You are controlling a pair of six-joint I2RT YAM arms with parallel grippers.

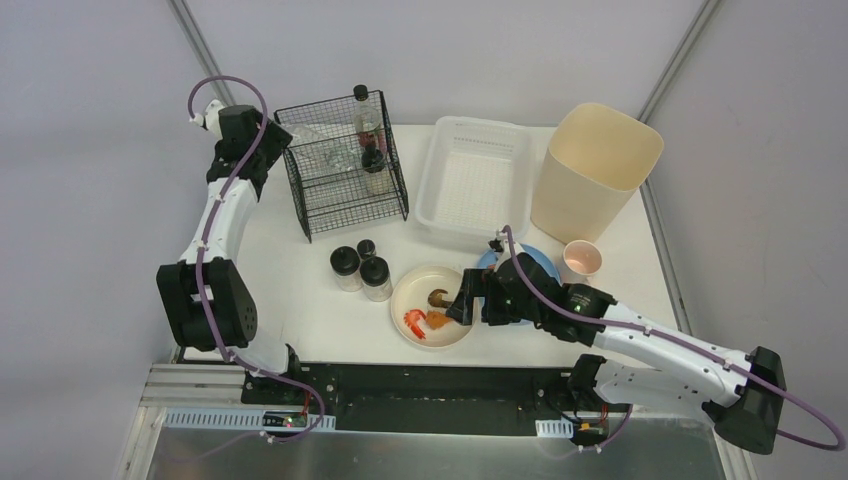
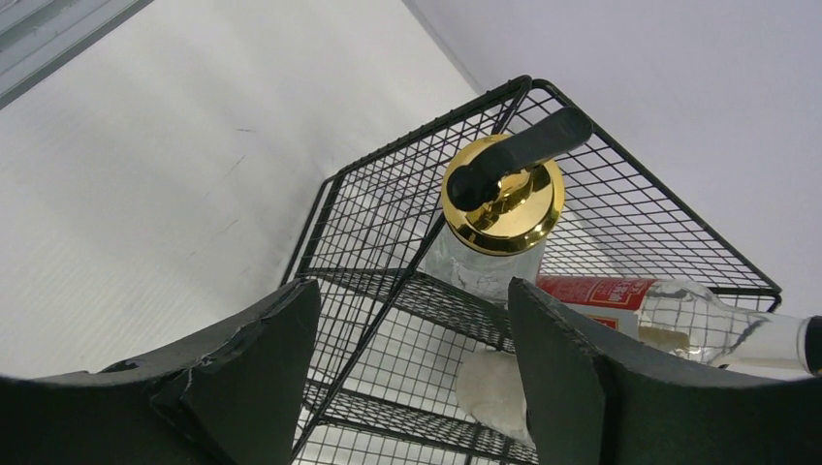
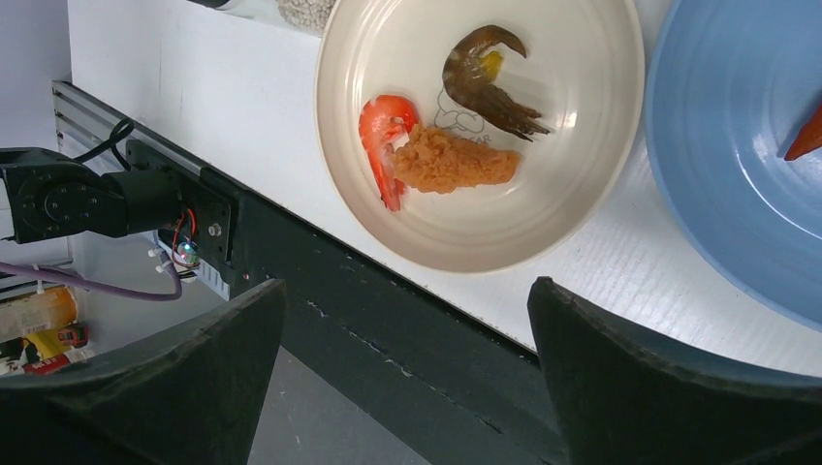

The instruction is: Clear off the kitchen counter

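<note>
The white kitchen counter (image 1: 300, 300) holds a cream plate (image 1: 415, 295) with a red shrimp (image 3: 381, 136), a fried piece (image 3: 451, 162) and a brown piece (image 3: 485, 82). My right gripper (image 1: 462, 300) hovers open and empty over the plate's right side; in the right wrist view the gripper (image 3: 407, 378) frames the counter's front edge. A blue plate (image 1: 535, 264) lies under the right arm. My left gripper (image 1: 275, 140) is open and empty beside the left side of a black wire rack (image 1: 345, 170); the left wrist view shows the gripper (image 2: 412, 378) in front of a gold-lidded jar (image 2: 502, 208).
Three dark-lidded jars (image 1: 360, 270) stand left of the cream plate. A white slotted basket (image 1: 470, 180), a tall beige bin (image 1: 595, 170) and a pink cup (image 1: 582, 260) sit at the back right. The rack holds bottles (image 1: 368, 140), and one with a red label (image 2: 679, 310) stands upright.
</note>
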